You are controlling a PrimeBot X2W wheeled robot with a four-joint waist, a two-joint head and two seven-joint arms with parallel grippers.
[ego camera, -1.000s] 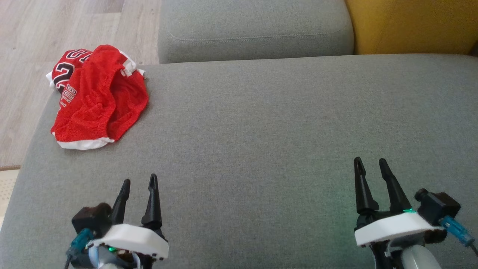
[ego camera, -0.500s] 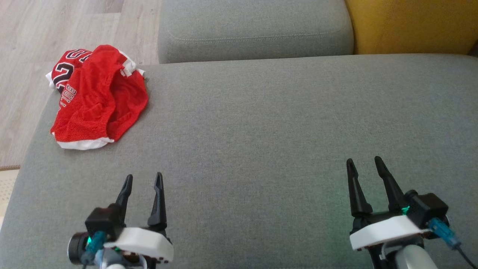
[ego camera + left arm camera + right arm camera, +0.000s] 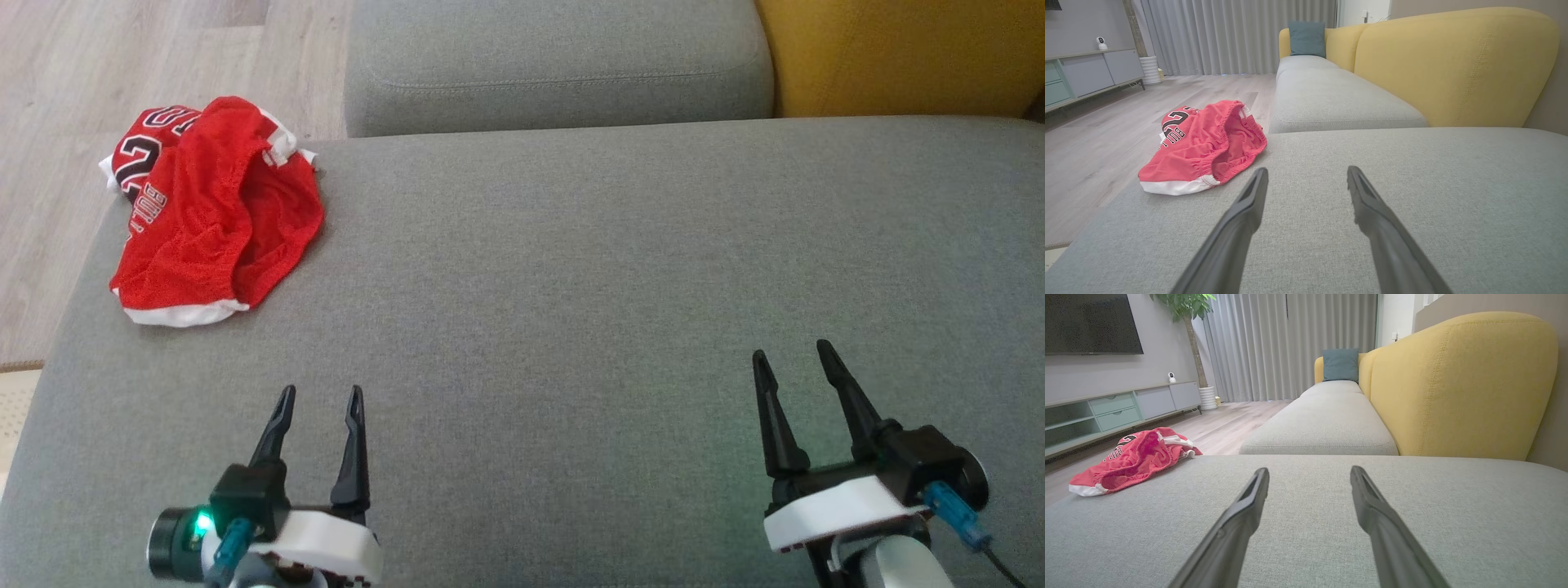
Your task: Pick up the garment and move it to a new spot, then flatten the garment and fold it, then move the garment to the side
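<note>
You see the red garment point(image 3: 214, 208) lying crumpled on the far left corner of the grey seat point(image 3: 571, 269). Your left claw point(image 3: 321, 392) and right claw point(image 3: 791, 349) sit over the seat's near side, fingers spread and empty, both well apart from the garment.

The red garment point(image 3: 216, 212) bears a black numeral 2 and partly legible lettering.

Red mesh-cloth garment point(image 3: 214, 211) lies on matt, coarse-woven grey sofa cushion point(image 3: 571, 286) beside pale wood-grain floor point(image 3: 49, 163).
</note>
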